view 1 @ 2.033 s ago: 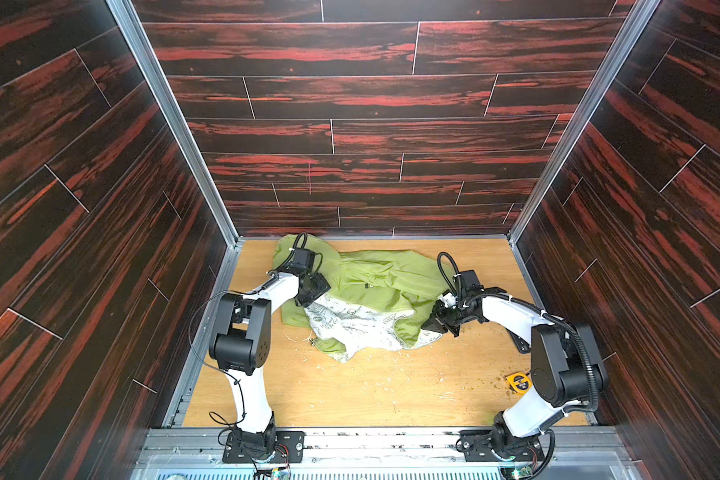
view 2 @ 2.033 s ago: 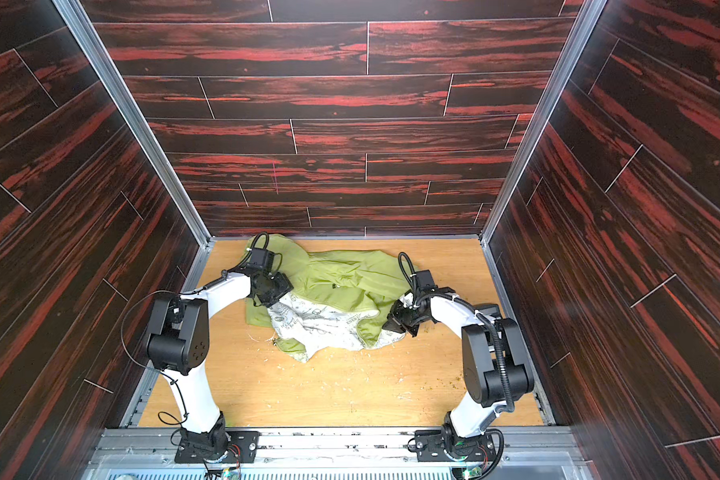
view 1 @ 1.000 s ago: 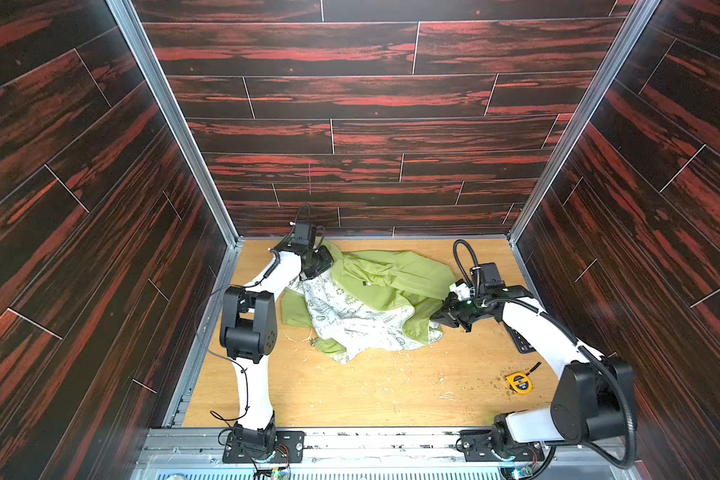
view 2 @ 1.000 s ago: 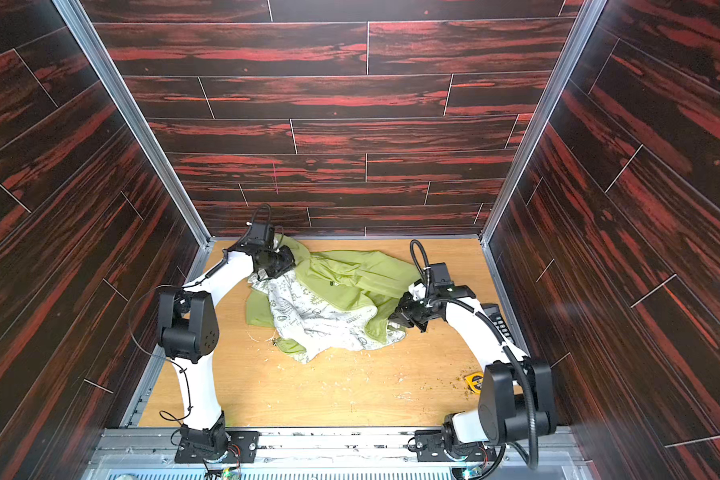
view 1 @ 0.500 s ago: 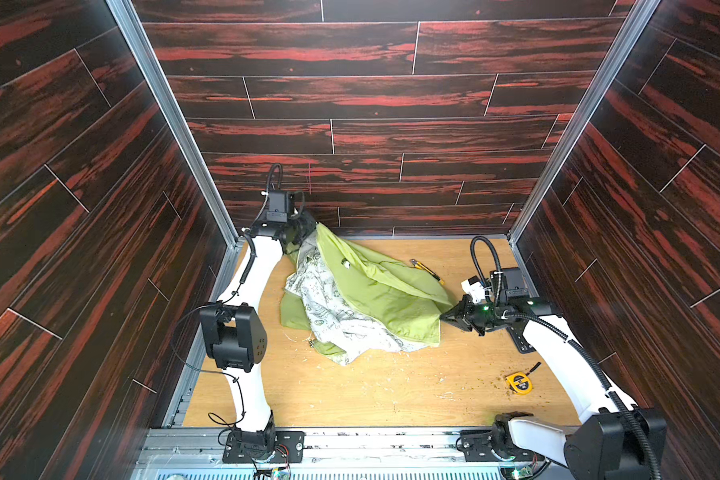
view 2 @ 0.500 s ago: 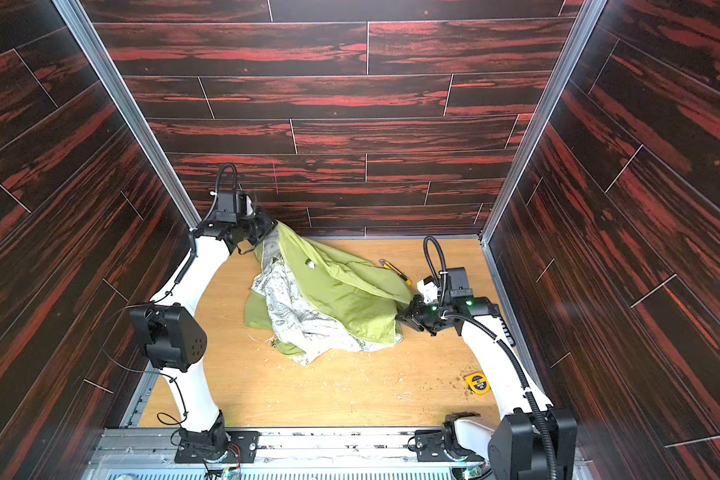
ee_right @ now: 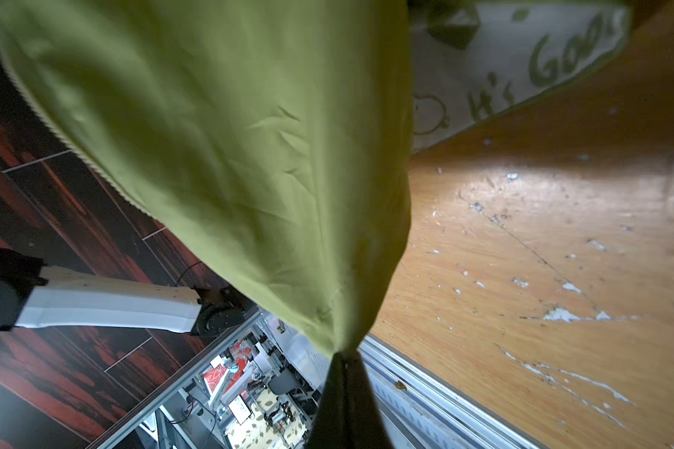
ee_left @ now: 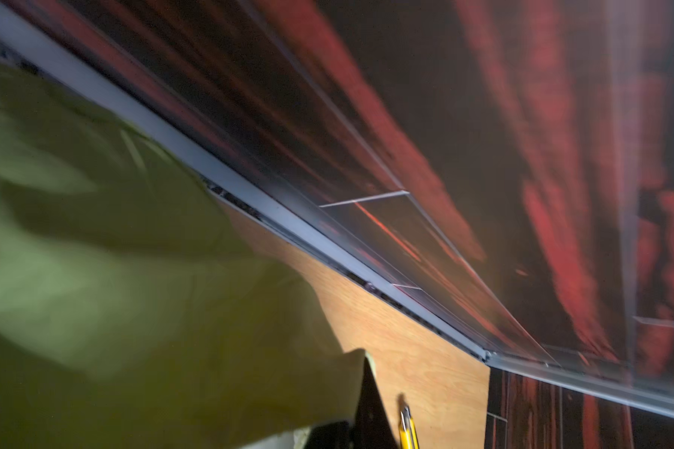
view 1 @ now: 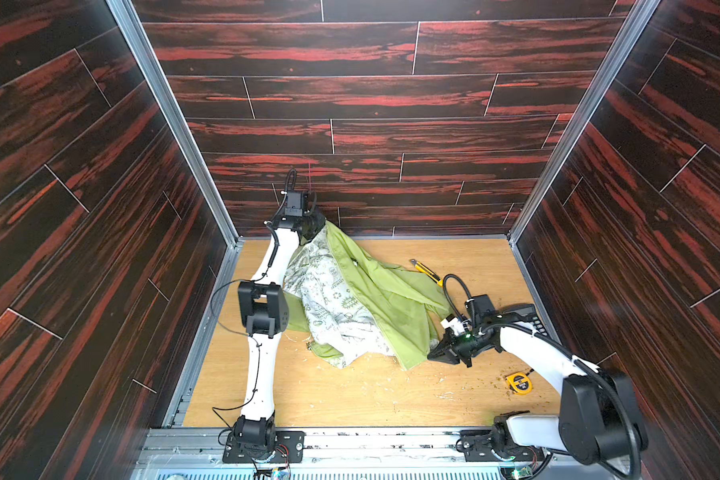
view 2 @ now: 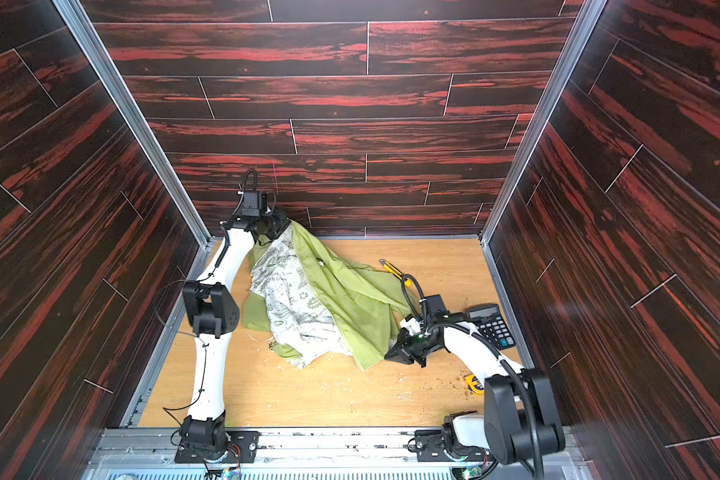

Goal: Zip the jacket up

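The wooden worktop [view 1: 350, 395] is taken up in its middle and far left by the jacket [view 1: 375, 299], which is stretched as a slanting sheet between the two arms. Its green shell faces right and its white printed lining faces left and near. The lower folds rest bunched on the worktop.

At the far left corner, a top edge of the fabric is held clamped and raised off the worktop by the left end effector [view 1: 314, 226]. On the near right, low over the wood, a gathered corner of green fabric is pinched by the closed right end effector [ee_right: 340, 357]. A ribbed border [ee_right: 55, 128], probably one zipper half, is seen running along the held panel.

The step in hand is judged to be spreading the garment so the front opening can be found; nothing is yet zipped. It would be done well if both grips were kept firm and the arms drawn apart evenly, so that thin cloth is not slipped or torn, and if the jacket were lowered flat with both front edges side by side.

A calculator [view 2: 491, 324] lies at the right wall, a yellow utility knife [view 1: 427, 270] just beyond the jacket, and a tape measure [view 1: 518, 382] near right; snagging on these should be avoided.
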